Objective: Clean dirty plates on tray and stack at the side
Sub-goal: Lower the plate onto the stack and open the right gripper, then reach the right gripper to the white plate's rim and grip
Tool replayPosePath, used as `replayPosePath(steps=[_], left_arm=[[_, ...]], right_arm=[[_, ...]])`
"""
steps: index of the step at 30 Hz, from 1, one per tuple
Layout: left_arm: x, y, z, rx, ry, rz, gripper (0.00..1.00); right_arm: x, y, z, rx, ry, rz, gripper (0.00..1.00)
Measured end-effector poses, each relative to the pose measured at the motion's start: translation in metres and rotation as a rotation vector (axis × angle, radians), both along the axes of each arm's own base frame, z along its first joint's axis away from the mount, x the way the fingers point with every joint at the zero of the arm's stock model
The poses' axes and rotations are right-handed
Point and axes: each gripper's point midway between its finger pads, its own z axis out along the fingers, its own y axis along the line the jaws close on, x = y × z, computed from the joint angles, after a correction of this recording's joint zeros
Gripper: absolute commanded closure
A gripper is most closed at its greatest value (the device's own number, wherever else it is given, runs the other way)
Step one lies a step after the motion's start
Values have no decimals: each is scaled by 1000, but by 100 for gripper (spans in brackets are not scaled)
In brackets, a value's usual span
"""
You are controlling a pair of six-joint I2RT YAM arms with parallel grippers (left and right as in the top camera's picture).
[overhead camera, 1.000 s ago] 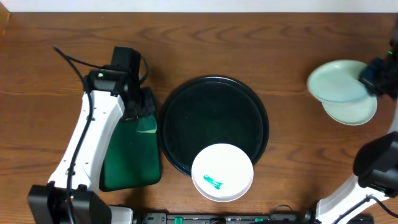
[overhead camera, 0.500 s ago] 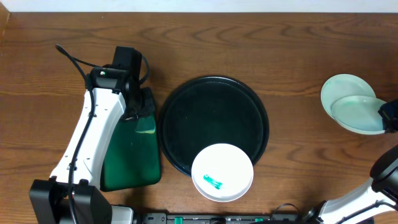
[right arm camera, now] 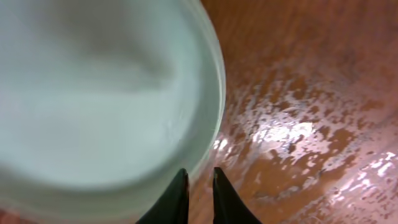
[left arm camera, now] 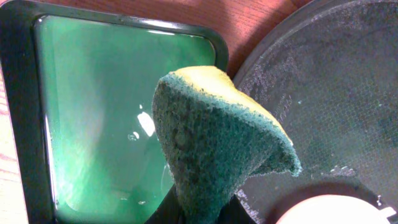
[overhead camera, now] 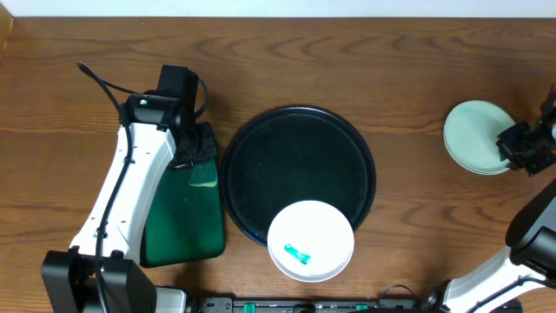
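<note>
The white plate (overhead camera: 310, 241), teal-smeared, rests on the black tray's (overhead camera: 261, 148) near rim. Pale-mint plates (overhead camera: 472, 137) sit stacked on the counter (overhead camera: 391, 52), far right. The left fingers (overhead camera: 205, 143) clench a sponge (left arm camera: 211, 143) over the liquid-filled green tray (left arm camera: 93, 106). The right fingers (right arm camera: 179, 193) stand slightly parted, grasping nothing.

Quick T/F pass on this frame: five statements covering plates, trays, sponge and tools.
1. The left tool grips a green-and-yellow sponge. True.
2. The smeared plate sits in the middle of the black tray. False: it lies at the tray's near edge and overhangs the rim.
3. The sponge is pressed on the smeared plate. False: it is held up by the green tray, apart from that plate.
4. A pale-mint plate lies on the table by the right tool, off the black tray. True.
5. The black tray carries three plates. False: only the smeared one.
</note>
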Motion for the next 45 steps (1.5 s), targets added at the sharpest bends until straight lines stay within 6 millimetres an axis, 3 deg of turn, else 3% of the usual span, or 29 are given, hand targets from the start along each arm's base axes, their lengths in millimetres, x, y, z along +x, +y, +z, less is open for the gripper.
replayPosePath(steps=[2,3,8,13,17,21,24,29,38,45], left_arm=[[0,0,0,0,1,0,93],[0,0,0,0,1,0,93],[0,1,0,4,1,-4,93],[0,1,0,5,0,-15,93],[0,1,0,7,-2,-20,93],[1,6,0,7,-2,-2,93],[2,17,0,6,-2,32,93],[3,34,0,7,-2,90,93],[4,42,0,6,-5,113,93],[7,43,-2,6,-19,117,93]], right_arm=[[1,1,0,-1,1,-1,64],[0,1,0,-2,1,-2,61],[3,5,0,20,-10,14,59],[16,25,8,105,-64,121,54],[43,62,41,144,-165,320,45],[48,135,93,175,-256,566,43],[20,196,119,240,-222,714,45],[-19,262,113,311,-77,845,51],[-93,313,57,227,171,915,44],[-163,322,37,188,256,930,45]])
